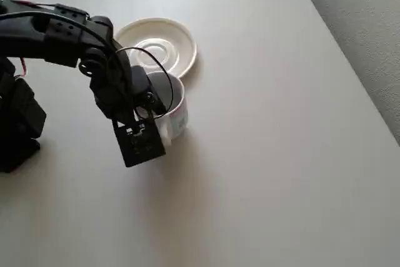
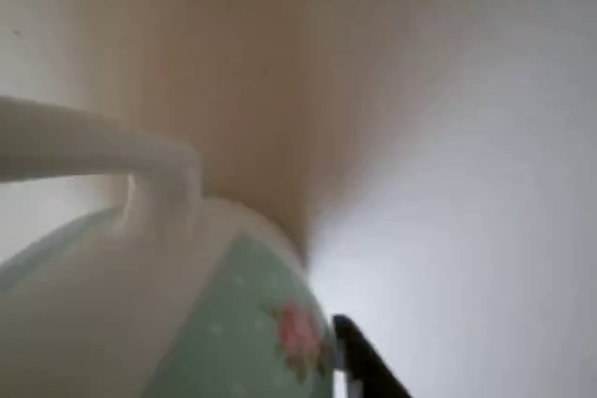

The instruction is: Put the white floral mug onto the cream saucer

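The white floral mug [image 1: 172,105] stands just in front of the cream saucer [image 1: 157,45] in the overhead view, close to the saucer's near edge. My black gripper [image 1: 150,109] reaches down onto the mug's left rim and looks shut on its wall. The arm hides that side of the mug. In the wrist view the mug [image 2: 187,314] is very close, with its loop handle [image 2: 93,146] at upper left and a pink flower print [image 2: 298,333] on its side. One black fingertip [image 2: 362,365] lies against the mug's outside. Whether the mug rests on the table or hangs just above it, I cannot tell.
The arm's base [image 1: 15,123] stands at the left edge of the pale table [image 1: 281,154]. The table's right edge [image 1: 350,67] runs diagonally, with grey floor beyond. A thin black cable [image 1: 156,60] loops over the saucer.
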Tool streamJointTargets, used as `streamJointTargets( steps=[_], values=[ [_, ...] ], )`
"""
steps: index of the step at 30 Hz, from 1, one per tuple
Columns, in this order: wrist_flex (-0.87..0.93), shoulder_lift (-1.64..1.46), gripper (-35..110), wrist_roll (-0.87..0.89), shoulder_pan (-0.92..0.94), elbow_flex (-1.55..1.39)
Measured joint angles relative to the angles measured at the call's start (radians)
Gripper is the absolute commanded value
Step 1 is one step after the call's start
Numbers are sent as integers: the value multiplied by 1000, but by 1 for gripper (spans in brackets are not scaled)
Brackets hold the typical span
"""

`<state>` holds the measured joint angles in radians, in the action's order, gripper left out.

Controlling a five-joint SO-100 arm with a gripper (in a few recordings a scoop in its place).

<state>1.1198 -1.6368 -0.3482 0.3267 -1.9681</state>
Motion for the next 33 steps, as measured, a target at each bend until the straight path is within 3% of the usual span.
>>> streamJointTargets(
  steps=[5, 18, 33],
  values=[
    [-2, 9, -2, 6, 3, 5],
    [-5, -8, -2, 2, 5, 17],
    [250, -290, -2, 11, -87, 14]
  ],
)
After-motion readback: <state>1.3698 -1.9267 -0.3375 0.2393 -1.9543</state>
